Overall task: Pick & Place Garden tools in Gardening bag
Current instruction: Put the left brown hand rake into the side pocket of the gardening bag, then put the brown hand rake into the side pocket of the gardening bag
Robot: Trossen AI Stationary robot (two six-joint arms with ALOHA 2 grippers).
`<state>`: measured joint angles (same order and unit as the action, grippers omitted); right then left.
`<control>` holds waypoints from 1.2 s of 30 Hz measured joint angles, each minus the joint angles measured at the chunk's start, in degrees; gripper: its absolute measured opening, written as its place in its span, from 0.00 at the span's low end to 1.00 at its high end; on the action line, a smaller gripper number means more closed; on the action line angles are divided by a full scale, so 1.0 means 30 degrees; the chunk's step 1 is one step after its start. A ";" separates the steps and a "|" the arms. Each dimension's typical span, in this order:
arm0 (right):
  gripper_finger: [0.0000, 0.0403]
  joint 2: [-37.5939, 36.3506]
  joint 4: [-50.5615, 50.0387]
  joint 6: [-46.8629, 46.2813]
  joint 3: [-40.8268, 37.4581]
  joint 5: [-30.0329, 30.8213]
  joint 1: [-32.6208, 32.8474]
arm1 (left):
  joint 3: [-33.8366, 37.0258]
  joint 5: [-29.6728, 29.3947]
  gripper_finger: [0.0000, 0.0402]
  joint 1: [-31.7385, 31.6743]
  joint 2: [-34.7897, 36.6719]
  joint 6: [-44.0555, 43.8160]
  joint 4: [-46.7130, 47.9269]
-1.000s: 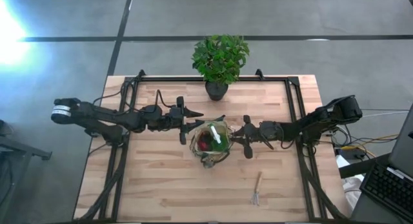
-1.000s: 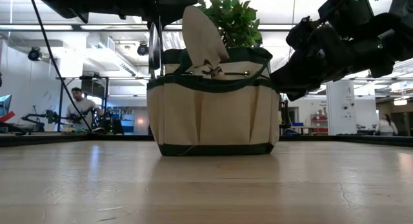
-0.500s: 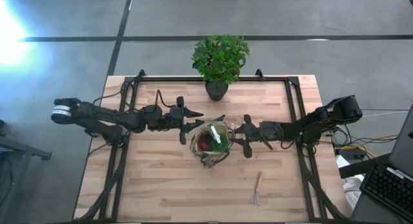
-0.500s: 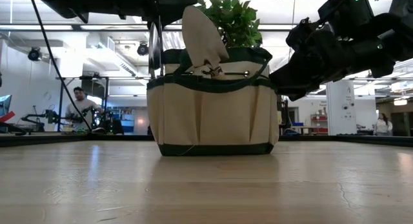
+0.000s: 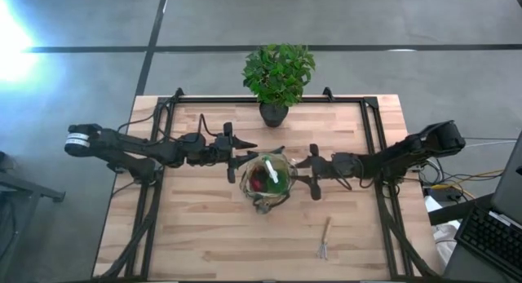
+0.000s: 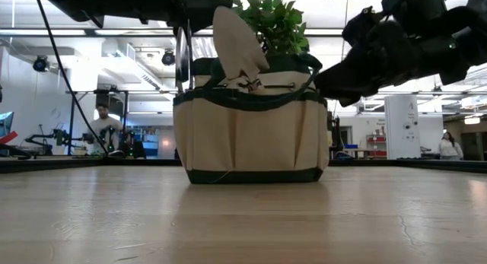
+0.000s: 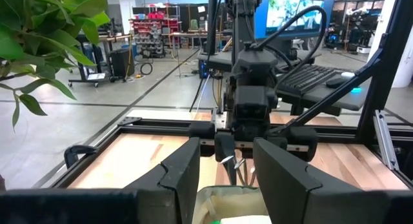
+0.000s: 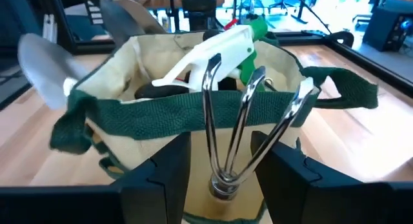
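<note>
One tool lies out on the light wooden table (image 5: 196, 234): a small wooden-handled rake with a silver metal head (image 5: 325, 237), close to the near edge and right of centre. That is your next pick as I read it.

From the right gripper (image 5: 300, 174) the rake lies towards the near edge and slightly towards the right edge, well apart from it. Its long axis runs almost straight from far edge to near edge. The tines point at the near edge and the handle points back towards the olive-khaki fabric gardening bag with dark green trim (image 6: 251, 135). Your right arm is clearly the nearer one.

The right gripper hangs just beside the bag's right side, at the middle of the table. Its jaws are released, with a clear gap on either side of the silver three-pronged fork (image 8: 226, 121) between them. The fork's prongs point towards the bag's rim, and its handle is hidden.

The left gripper (image 5: 245, 146) hangs at the bag's far-left rim. You cannot tell whether it grips anything.

You will probably need to turn the wrist so the jaws close across the rake's handle.
</note>
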<state>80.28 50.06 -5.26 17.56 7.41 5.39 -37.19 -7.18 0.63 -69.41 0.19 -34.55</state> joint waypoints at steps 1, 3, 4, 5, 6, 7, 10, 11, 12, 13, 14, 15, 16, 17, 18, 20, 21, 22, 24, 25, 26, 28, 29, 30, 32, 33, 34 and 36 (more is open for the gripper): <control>0.39 -0.0230 -0.0286 -0.0028 0.0000 -0.0028 0.0006 | 0.0007 0.0000 0.37 -0.0001 0.0000 0.0000 0.0017; 0.38 -0.0794 -0.1195 -0.0114 0.0000 -0.0017 0.0006 | 0.0015 0.0000 0.37 0.0004 0.0000 0.0000 0.0016; 0.38 -0.1091 -0.1720 -0.0178 0.0000 0.0094 0.0001 | 0.0015 0.0000 0.37 0.0004 0.0000 -0.0006 0.0009; 0.38 -0.1418 -0.2316 -0.0247 0.0000 0.0260 -0.0001 | 0.0015 0.0000 0.37 0.0004 0.0000 -0.0006 0.0009; 0.37 -0.1727 -0.2907 -0.0338 0.0000 0.0482 0.0006 | 0.0015 0.0000 0.37 -0.0001 0.0000 -0.0007 0.0011; 0.37 -0.2074 -0.3508 -0.0481 0.0000 0.0521 -0.0001 | 0.0015 0.0000 0.37 0.0004 0.0000 -0.0004 0.0009; 0.38 -0.3032 -0.4999 -0.0713 0.0000 0.0668 -0.0001 | 0.0015 0.0000 0.37 -0.0001 0.0000 -0.0007 0.0009; 0.38 -0.3312 -0.5388 -0.0727 0.0000 0.0732 -0.0001 | 0.0015 0.0000 0.37 -0.0002 0.0000 -0.0007 0.0009; 0.38 -0.3597 -0.5767 -0.0748 0.0000 0.0915 -0.0001 | 0.0015 0.0000 0.37 -0.0003 0.0000 -0.0007 0.0002; 0.38 -0.3848 -0.6105 -0.0754 0.0000 0.1022 -0.0001 | 0.0015 0.0000 0.37 -0.0003 0.0000 -0.0007 0.0002; 0.38 -0.4106 -0.6402 -0.0756 0.0000 0.1056 -0.0001 | 0.0015 0.0000 0.37 0.0001 0.0000 -0.0007 0.0002; 0.38 -0.4317 -0.6721 -0.0760 0.0000 0.1077 -0.0001 | 0.0015 0.0000 0.37 -0.0002 0.0000 -0.0007 0.0002; 0.37 -0.4528 -0.6976 -0.0760 0.0000 0.1077 -0.0001 | 0.0015 0.0000 0.37 0.0004 0.0000 -0.0007 -0.0003; 0.37 -0.4766 -0.7335 -0.0767 0.0000 0.1073 -0.0001 | 0.0015 0.0000 0.37 0.0000 0.0000 -0.0007 -0.0005; 0.37 -0.4997 -0.7770 -0.0827 0.0000 0.1076 -0.0001 | 0.0015 0.0000 0.37 0.0004 0.0000 -0.0007 -0.0005; 0.38 -0.5428 -0.8693 -0.1198 0.0000 0.1080 -0.0001 | 0.0015 0.0000 0.37 0.0003 0.0000 -0.0015 0.0003; 0.38 -0.5679 -0.9250 -0.1403 0.0000 0.1080 -0.0001 | 0.0015 0.0000 0.37 0.0004 0.0000 -0.0015 0.0009; 0.38 -0.5905 -0.9745 -0.1665 0.0000 0.1080 -0.0001 | 0.0015 0.0000 0.37 -0.0003 0.0000 -0.0008 0.0016; 0.38 -0.6401 -1.0627 -0.2165 0.0000 0.1080 -0.0001 | 0.0015 0.0000 0.37 0.0004 0.0000 -0.0015 0.0039; 0.37 -0.6616 -1.1024 -0.2325 0.0000 0.1080 -0.0001 | 0.0015 0.0000 0.37 0.0001 0.0000 -0.0007 0.0042; 0.37 -0.6807 -1.1317 -0.2507 0.0000 0.1080 -0.0001 | 0.0015 0.0000 0.37 -0.0003 0.0000 -0.0012 0.0046; 0.36 -0.7210 -1.1853 -0.2632 0.0000 0.1059 -0.0001 | 0.0015 0.0000 0.37 0.0003 0.0000 -0.0009 0.0046; 0.35 -0.7392 -1.1959 -0.2643 0.0002 0.1037 0.0002 | 0.0015 0.0000 0.37 0.0004 0.0000 -0.0014 0.0053; 0.35 -0.7591 -1.2113 -0.2678 0.0007 0.1013 0.0036 | 0.0015 0.0000 0.37 -0.0002 0.0000 -0.0007 0.0053; 0.34 -0.7898 -1.2367 -0.2771 0.0007 0.0898 0.0213 | 0.0015 -0.0003 0.37 0.0002 0.0000 -0.0007 0.0053; 0.33 -0.8062 -1.2529 -0.2920 0.0007 0.0846 0.0385 | 0.0015 -0.0007 0.37 0.0004 0.0000 -0.0011 0.0057; 0.33 -0.8228 -1.2788 -0.3206 0.0007 0.0799 0.0533 | 0.0015 0.0000 0.37 0.0004 0.0000 -0.0007 0.0068; 0.32 -0.8534 -1.3392 -0.3956 0.0007 0.0721 0.0894 | 0.0015 0.0000 0.37 -0.0003 0.0000 -0.0007 0.0075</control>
<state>54.68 9.89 -17.13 17.58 9.58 8.07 -37.15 -7.18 0.62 -69.41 0.16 -34.33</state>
